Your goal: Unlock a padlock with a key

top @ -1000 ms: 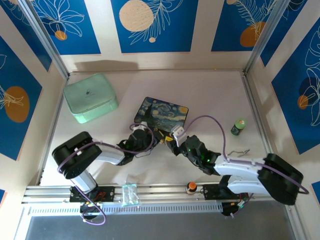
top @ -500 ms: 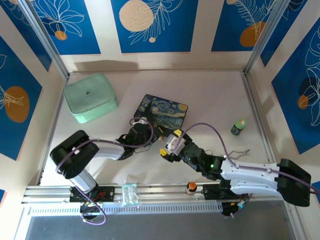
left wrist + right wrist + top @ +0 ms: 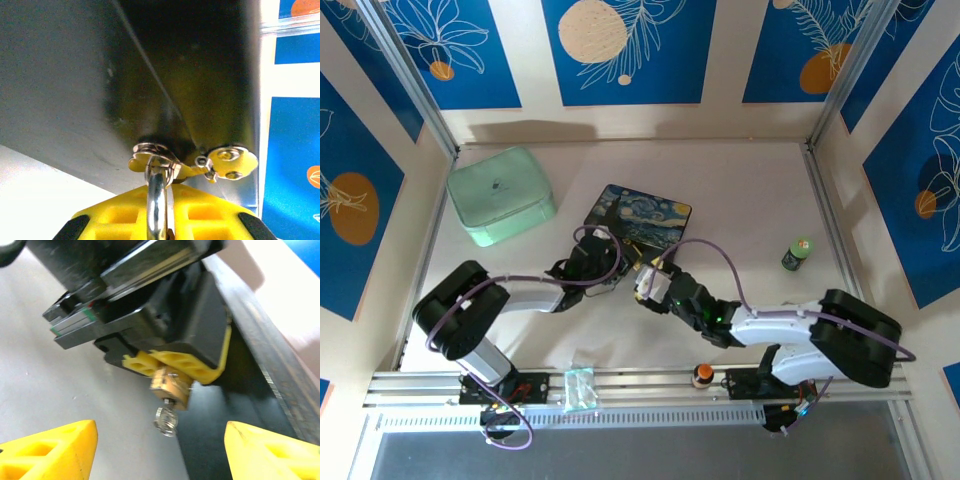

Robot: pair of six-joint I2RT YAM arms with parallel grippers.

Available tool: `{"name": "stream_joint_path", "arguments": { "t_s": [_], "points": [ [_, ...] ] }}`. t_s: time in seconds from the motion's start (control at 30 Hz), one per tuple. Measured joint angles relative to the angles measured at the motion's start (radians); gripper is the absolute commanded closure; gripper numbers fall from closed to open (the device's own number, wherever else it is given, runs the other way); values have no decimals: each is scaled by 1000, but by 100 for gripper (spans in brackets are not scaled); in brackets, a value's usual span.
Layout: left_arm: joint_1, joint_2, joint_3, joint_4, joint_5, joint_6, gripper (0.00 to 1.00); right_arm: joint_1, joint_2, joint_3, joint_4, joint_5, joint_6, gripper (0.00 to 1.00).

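Near edge: the rail carries a clear plastic piece and a small orange-capped item. Both arms reach inward over the table, and their tips come close together just short of the tin.

Right gripper: yellow fingertips wide apart with nothing between them. It is low over the table and pointed at the tips of the left gripper.

Left gripper: jaws clamped on the padlock. The left wrist view shows the silver shackle running between the yellow fingertips. The right wrist view shows the brass body sticking out from them.

Key: at the free end of the brass body and touching it, with a small silver ring (seated in the keyhole or only hanging there, cannot tell).

The padlock is just beside the near edge of the tin, which has a dark starry-night lid.

Farther out, a mint-green case sits at far left and a small green bottle at right. Both are well apart from the grippers.
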Motion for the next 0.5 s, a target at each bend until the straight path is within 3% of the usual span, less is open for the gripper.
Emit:
{"name": "stream_joint_path", "arguments": {
  "t_s": [0.1, 0.2, 0.5],
  "points": [
    [1, 0, 0, 4, 7, -3, 100, 2, 96, 41, 54, 34, -21, 37],
    [2, 0, 0, 8, 11, -11, 100, 2, 166, 82, 105, 74, -42, 53],
    [8, 0, 0, 27, 14, -26, 100, 6, 187, 94, 140, 137, -58, 53]
  ]
}}
